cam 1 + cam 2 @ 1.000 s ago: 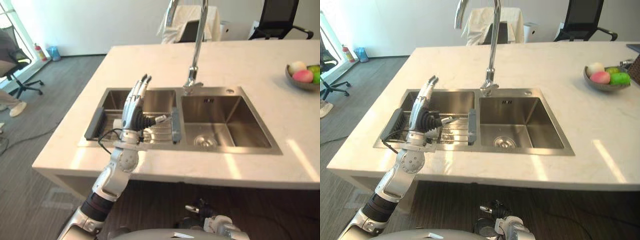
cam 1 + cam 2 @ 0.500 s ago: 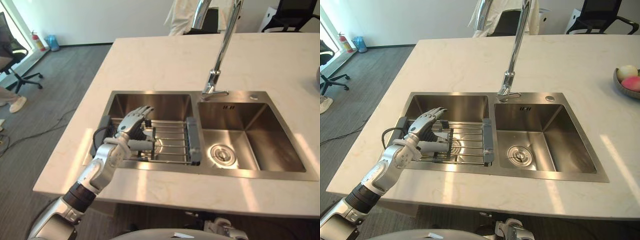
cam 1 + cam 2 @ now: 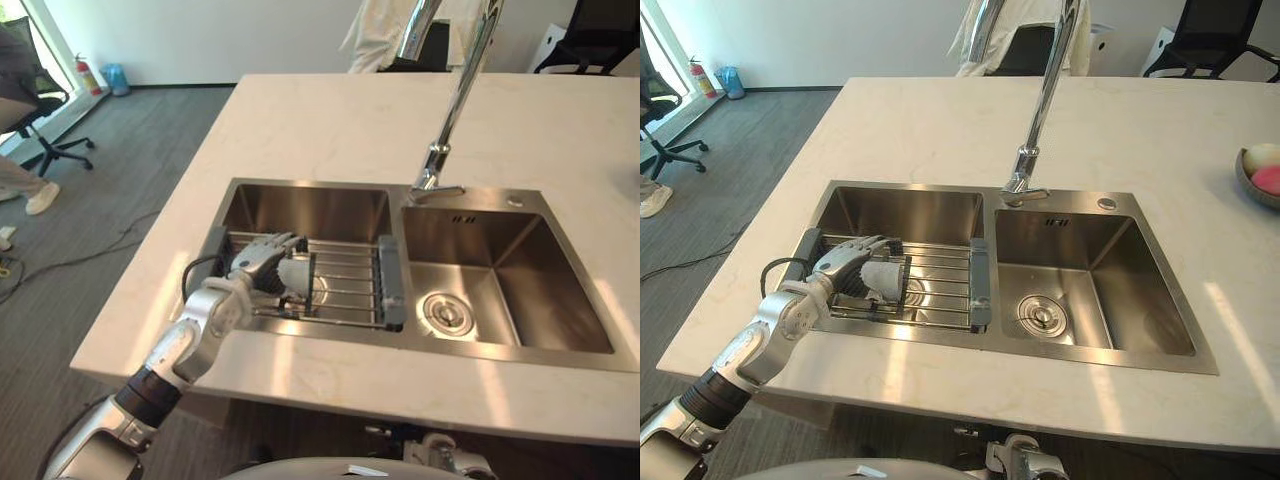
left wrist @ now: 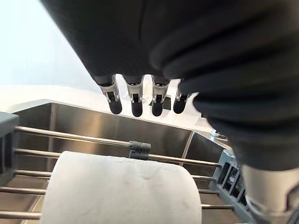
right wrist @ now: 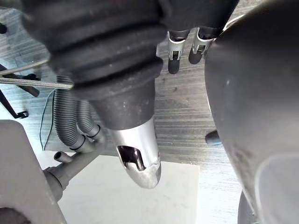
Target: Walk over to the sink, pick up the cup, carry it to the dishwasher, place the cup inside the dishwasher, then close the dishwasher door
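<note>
The cup (image 3: 298,272) is white, plain and round-sided, and it is down on its side, not upright. It lies on the wire rack (image 3: 350,285) that spans the left basin of the steel double sink (image 3: 305,208), a little left of the rack's middle, with the hand between it and the left grey end piece. From the left wrist view its pale curved wall rests across the rack's bars. The left hand (image 3: 248,270) is right beside it, fingers stretched over the top, tips just clear of the cup's surface.
</note>
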`<state>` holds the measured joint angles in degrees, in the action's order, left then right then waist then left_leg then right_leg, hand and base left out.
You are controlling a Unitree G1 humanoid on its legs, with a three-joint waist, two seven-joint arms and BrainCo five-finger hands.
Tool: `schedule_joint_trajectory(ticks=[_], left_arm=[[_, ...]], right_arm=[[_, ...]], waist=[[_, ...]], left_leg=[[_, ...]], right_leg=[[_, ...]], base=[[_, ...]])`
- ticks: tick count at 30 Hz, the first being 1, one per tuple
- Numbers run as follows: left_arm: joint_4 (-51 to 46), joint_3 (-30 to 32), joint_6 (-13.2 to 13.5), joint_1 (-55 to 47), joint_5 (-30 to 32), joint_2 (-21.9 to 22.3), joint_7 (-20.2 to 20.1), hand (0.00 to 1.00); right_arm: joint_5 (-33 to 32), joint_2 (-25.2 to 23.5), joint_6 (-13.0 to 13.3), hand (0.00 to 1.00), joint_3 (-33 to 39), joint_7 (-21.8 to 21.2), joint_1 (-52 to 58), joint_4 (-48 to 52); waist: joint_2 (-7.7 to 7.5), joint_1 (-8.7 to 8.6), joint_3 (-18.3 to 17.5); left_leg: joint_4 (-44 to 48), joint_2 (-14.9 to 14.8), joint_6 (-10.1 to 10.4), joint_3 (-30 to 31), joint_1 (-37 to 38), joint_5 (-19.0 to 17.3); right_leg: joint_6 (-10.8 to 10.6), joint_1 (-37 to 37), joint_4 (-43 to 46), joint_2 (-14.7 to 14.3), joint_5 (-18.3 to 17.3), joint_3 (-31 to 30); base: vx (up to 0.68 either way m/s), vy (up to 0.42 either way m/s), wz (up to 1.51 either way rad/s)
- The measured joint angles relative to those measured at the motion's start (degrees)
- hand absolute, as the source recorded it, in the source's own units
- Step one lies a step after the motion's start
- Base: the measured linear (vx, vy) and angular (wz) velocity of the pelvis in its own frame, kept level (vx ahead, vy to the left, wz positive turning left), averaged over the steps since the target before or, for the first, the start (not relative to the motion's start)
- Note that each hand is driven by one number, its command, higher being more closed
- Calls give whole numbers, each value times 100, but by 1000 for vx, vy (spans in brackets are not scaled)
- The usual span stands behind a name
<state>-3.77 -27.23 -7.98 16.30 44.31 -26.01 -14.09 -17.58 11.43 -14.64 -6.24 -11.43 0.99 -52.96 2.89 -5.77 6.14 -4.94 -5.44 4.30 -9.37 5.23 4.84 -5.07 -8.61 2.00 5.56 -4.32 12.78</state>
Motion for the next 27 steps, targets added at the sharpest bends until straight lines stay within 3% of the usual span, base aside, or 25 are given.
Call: schedule_joint_trajectory(ticks=[7, 27], left_arm=[[571, -66, -213, 12, 210, 14, 71, 0], [2107, 23, -340, 35, 655, 30, 823, 0]], right_arm=[[7, -55, -44, 0, -29, -4, -84, -31], [307, -126, -59, 0, 84, -70, -95, -26]], waist=[[-69, -130, 0], [-104, -234, -9]], left_leg=[[-4, -9, 26, -189, 193, -67], [-4, -11, 11, -484, 307, -115]], right_leg=[[4, -165, -181, -42, 84, -169], [-11, -251, -476, -75, 301, -443]], base=[[0, -1, -14], [-21, -2, -7]])
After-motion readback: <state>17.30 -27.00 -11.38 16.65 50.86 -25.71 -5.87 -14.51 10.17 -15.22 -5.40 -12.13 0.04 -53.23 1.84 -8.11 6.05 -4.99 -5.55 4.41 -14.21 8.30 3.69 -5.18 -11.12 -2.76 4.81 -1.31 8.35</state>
